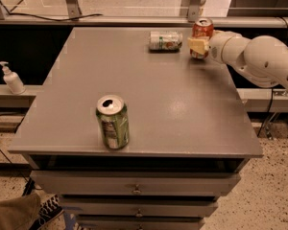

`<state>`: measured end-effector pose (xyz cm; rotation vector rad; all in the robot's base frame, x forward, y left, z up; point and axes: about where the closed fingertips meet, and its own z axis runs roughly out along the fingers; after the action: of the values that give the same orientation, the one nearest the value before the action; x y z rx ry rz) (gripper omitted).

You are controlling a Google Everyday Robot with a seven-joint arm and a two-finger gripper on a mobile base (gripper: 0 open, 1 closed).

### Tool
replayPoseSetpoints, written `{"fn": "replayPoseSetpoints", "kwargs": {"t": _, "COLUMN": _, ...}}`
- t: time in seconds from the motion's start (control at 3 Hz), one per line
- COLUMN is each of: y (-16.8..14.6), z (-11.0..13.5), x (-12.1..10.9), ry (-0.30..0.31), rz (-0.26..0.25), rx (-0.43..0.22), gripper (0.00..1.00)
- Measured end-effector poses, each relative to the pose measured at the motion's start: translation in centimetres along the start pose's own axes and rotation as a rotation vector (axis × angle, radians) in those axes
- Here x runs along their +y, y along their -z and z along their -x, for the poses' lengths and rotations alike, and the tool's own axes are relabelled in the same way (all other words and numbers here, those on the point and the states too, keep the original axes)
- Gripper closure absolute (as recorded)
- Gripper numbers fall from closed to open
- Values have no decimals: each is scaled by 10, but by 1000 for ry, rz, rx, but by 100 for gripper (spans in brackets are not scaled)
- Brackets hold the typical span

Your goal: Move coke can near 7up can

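Note:
The coke can (202, 30) stands upright at the far right of the grey table (182, 109), red-orange with a silver top. My gripper (199, 45) reaches in from the right and is shut on the coke can, one pale finger (197, 45) across its front. The 7up can (165, 40), pale silver-white with green markings and an orange-red spot, lies on its side just left of the coke can, a small gap between them.
A darker green can (113, 122) stands upright, opened, near the table's front left. A white pump bottle (11, 79) sits on a ledge at the left. Drawers run below the table front. A shoe (48, 208) shows at the bottom left.

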<state>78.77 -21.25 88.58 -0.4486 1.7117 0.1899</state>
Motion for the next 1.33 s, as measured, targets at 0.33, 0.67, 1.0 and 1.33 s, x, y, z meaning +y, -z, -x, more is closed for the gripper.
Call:
{"fn": "replayPoseSetpoints", "kwargs": {"t": 0.33, "y": -4, "z": -9, "x": -1, "ry": -6, "rz": 6, "rx": 20, "gripper": 100}}
{"fn": "replayPoseSetpoints", "kwargs": {"t": 0.67, "y": -15, "z": -15, "x": 5, "ry": -16, "rz": 28, "rx": 23, "gripper": 100}}
{"fn": "replayPoseSetpoints", "kwargs": {"t": 1.0, "y": -19, "z": -16, "x": 8, "ry": -21, "rz": 37, "rx": 23, "gripper": 100}}
{"fn": "replayPoseSetpoints", "kwargs": {"t": 1.33, "y": -19, "z": -13, "x": 7, "ry": -22, "rz": 37, "rx": 23, "gripper": 83}}
